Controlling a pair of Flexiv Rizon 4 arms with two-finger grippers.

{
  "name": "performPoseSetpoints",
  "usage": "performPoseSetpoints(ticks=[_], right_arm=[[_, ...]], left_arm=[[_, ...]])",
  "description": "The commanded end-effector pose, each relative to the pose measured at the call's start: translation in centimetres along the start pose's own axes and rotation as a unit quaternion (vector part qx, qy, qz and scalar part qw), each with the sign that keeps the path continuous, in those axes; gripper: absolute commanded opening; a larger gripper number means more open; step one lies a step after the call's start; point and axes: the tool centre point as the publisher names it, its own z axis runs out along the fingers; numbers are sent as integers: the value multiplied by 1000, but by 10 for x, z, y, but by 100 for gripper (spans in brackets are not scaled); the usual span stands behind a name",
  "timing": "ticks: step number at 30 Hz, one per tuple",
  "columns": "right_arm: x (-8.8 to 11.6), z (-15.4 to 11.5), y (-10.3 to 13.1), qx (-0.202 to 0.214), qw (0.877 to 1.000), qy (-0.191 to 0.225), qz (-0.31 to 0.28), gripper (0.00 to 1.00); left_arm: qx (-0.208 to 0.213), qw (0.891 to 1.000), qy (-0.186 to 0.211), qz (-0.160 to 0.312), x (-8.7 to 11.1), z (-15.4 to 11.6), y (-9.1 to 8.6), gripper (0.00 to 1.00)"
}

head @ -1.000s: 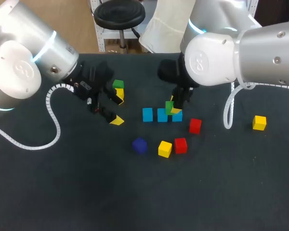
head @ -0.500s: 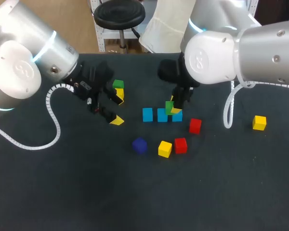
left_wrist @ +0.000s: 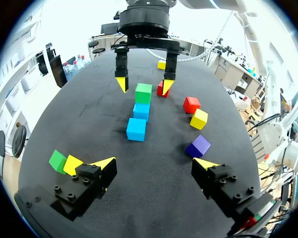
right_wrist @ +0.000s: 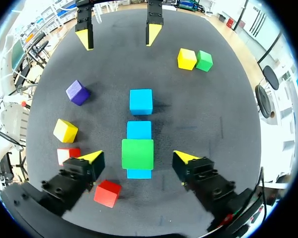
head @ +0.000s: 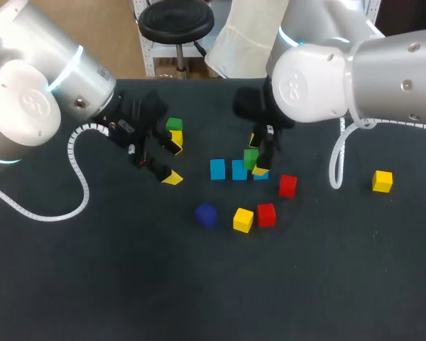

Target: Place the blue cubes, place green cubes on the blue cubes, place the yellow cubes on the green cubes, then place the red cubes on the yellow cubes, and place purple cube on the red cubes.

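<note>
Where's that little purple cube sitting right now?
In the head view the purple cube lies near the middle of the table, just left of a yellow cube, nearer the robot than the blue cubes.

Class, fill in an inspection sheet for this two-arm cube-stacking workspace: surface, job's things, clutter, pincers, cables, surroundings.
Surface: dark table, cubes scattered mid-table.
Job's things: three blue cubes in a row; green cube across the middle and end ones; second green cube beside a yellow cube; two more yellow cubes, two red cubes, one purple cube loose.
Clutter: nothing seen.
Pincers: right pincer open around the stacked green cube; left pincer open, empty.
Cables: coiled cable on the left; white cable hanging on the right.
Surroundings: nothing seen reaching over the table.
</note>
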Motion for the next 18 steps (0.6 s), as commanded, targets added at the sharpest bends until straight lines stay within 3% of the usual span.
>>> performPoseSetpoints(ticks=[1, 10, 18], right_arm=[[6, -7, -2, 3, 1000, -9, 4, 100], [54, -37, -11, 16, 991, -130, -11, 100], [84, -55, -11, 43, 983, -175, -26, 100]], left_arm=[[0, 1000, -1, 2, 1, 0, 0, 100], [0, 1000, -1, 2, 1, 0, 0, 100], [0, 1000, -1, 2, 1, 0, 0, 100]])
